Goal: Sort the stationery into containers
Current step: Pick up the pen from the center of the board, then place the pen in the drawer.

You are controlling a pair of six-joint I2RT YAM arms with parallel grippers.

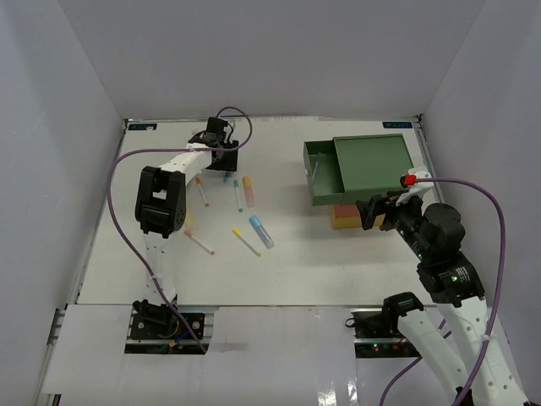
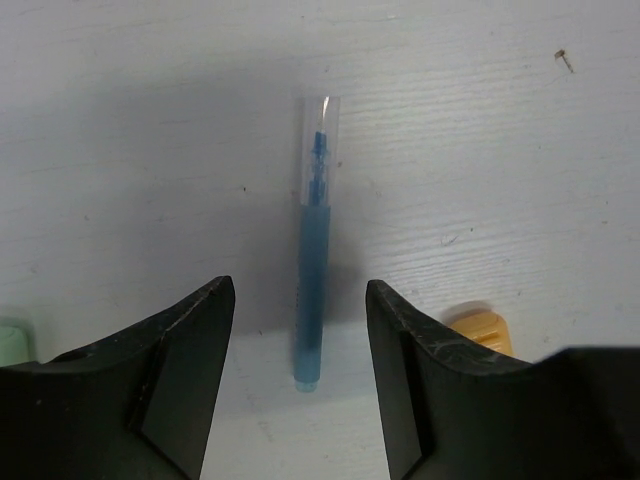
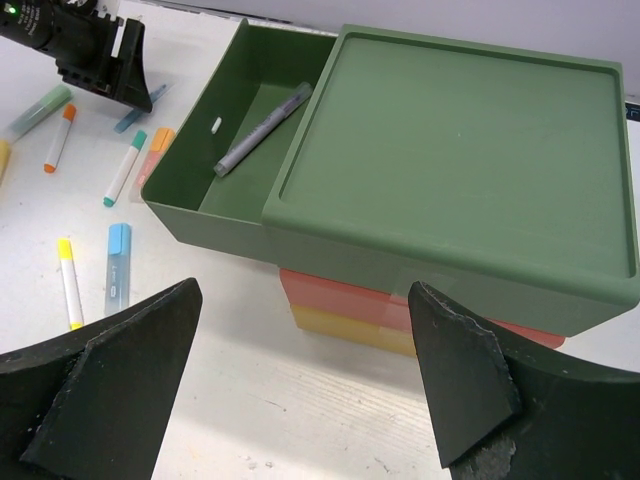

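Observation:
My left gripper (image 1: 222, 159) is open at the far left of the table, low over a blue pen with a clear cap (image 2: 312, 270) that lies between its fingers (image 2: 300, 345). Several more pens and markers lie nearby: a teal-tipped pen (image 1: 238, 195), an orange marker (image 1: 248, 191), a light blue marker (image 1: 260, 230) and a yellow-tipped pen (image 1: 246, 242). The stacked drawers stand at the right. The green top drawer (image 3: 200, 190) is pulled open and holds a grey pen (image 3: 262, 130). The red (image 3: 340, 298) and yellow (image 3: 345, 328) drawers are shut. My right gripper (image 3: 305, 390) is open and empty in front of them.
An orange-tipped pen (image 1: 202, 191) and a pink-tipped pen (image 1: 199, 243) lie left of the others. The white walls enclose the table on three sides. The left gripper (image 3: 110, 70) also shows in the right wrist view, with a pale green marker (image 3: 38, 110) beside it.

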